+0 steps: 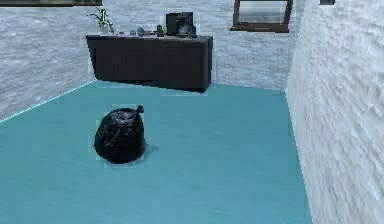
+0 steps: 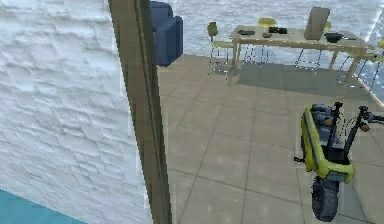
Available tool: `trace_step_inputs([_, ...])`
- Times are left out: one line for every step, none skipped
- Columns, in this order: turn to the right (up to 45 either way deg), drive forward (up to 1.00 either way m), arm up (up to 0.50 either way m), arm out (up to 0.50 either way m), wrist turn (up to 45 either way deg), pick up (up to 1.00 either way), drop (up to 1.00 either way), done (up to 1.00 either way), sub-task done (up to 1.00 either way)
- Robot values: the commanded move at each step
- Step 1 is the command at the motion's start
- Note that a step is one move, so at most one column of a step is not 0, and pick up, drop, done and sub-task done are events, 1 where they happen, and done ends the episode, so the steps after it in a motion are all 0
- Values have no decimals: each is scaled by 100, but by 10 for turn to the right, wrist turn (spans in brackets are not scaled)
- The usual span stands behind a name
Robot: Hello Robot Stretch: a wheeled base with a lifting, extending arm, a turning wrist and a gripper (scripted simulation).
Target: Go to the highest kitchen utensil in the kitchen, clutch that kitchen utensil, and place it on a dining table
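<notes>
One black bin bag (image 1: pixel 120 135) slumps nearest on the teal floor (image 1: pixel 220 165), likely dumped mid-room. Beyond it a dark tabletop (image 1: pixel 150 58) backs against the far wall (image 1: pixel 55 40), carrying a plant (image 1: pixel 103 18) and small items; the utensil may sit among them, though I cannot tell. Through the doorframe (image 2: pixel 140 110) a yellow scooter (image 2: pixel 328 150) stands parked, then the dining tabletop (image 2: pixel 295 40) with chairs (image 2: pixel 217 45) drawn close. Whether the fingers grasp anything, I cannot tell.
</notes>
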Motion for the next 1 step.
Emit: trace_step_inputs([120, 0, 0, 0, 0, 0, 0, 0, 0])
